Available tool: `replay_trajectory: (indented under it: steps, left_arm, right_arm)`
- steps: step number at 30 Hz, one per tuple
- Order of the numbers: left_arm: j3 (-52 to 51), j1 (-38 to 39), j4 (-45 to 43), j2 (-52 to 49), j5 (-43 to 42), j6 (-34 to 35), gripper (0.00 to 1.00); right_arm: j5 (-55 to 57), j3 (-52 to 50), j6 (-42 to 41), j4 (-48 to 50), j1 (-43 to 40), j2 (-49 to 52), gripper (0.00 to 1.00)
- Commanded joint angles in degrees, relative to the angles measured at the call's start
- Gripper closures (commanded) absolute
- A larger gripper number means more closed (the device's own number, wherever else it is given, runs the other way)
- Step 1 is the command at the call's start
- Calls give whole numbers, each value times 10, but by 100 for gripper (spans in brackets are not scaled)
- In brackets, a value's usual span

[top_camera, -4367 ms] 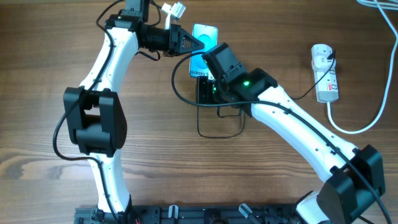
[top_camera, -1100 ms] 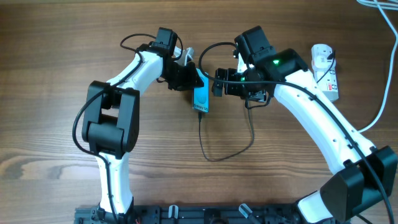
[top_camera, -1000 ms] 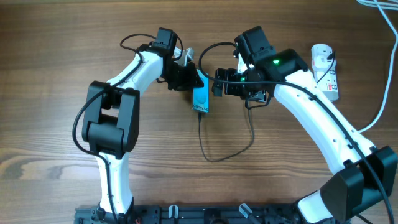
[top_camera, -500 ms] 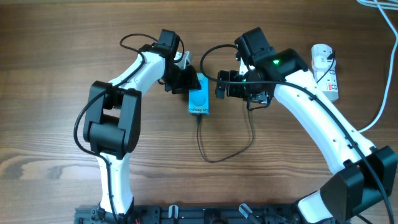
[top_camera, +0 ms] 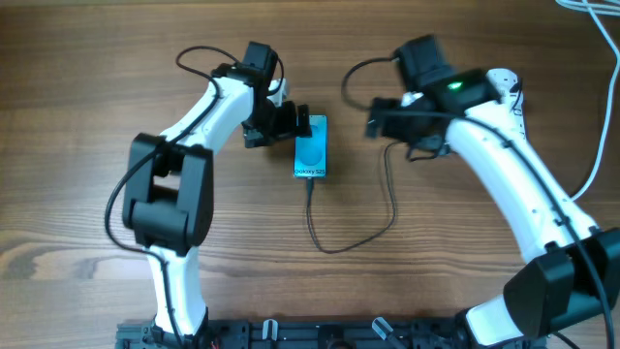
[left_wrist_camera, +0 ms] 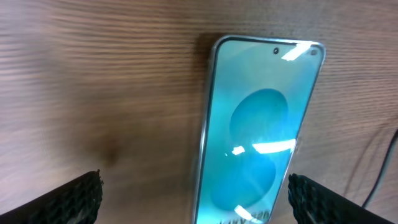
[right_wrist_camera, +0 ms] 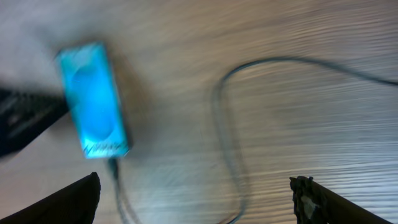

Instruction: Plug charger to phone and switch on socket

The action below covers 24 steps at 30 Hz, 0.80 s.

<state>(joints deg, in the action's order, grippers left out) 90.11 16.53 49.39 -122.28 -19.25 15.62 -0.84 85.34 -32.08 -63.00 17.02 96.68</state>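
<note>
Overhead view: the phone [top_camera: 311, 147] lies flat and screen-up on the wooden table [top_camera: 77, 223], its long axis running toward the robot base. The charger [top_camera: 334, 248] meets the phone's near short edge and appears plugged in there. It then loops across the wood below the phone and climbs on the phone's right side until the right arm hides it. The left gripper [top_camera: 294, 124] sits just beside the phone's far-left corner. The right gripper [top_camera: 372, 122] hangs to the phone's right, apart from it. The socket [top_camera: 508, 81] lies far to the right of the phone and is largely covered by the right arm's white forearm (only its far end shows), so its switch cannot be read. A white cable [top_camera: 593, 21] crosses the table corner farthest right of the phone.

Left wrist view: the 2 fingers [left_wrist_camera: 78, 194] of the left gripper are spread wide, 1 on each side of the phone, pinching nothing. The left pad is clear of the phone's edge. The right pad is close to it, and contact cannot be determined.

Right wrist view (motion-blurred): the 2 right fingers [right_wrist_camera: 68, 199] stand wide apart and empty above the wood to the right of the phone. The charger's loop lies ahead of them.
</note>
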Motion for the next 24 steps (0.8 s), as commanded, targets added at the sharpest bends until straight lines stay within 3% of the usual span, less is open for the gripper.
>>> replay_trajectory:
  steps: [1,4,8,12,24]
  left_arm:
    - [10,-17,13,144,91,3,0]
    - [10,-26,16,211,124,3,0]
    - [10,-26,17,217,123,3,0]
    - [10,-26,17,217,123,3,0]
    - [10,-26,17,217,123,3,0]
  right_arm:
    - [8,4,-9,-10,-90,6,0]
    - [8,4,-9,7,-208,6,0]
    - [11,4,-9,37,-329,6,0]
    - [11,4,-9,78,-403,9,0]
    - [43,4,-11,212,-417,195,0]
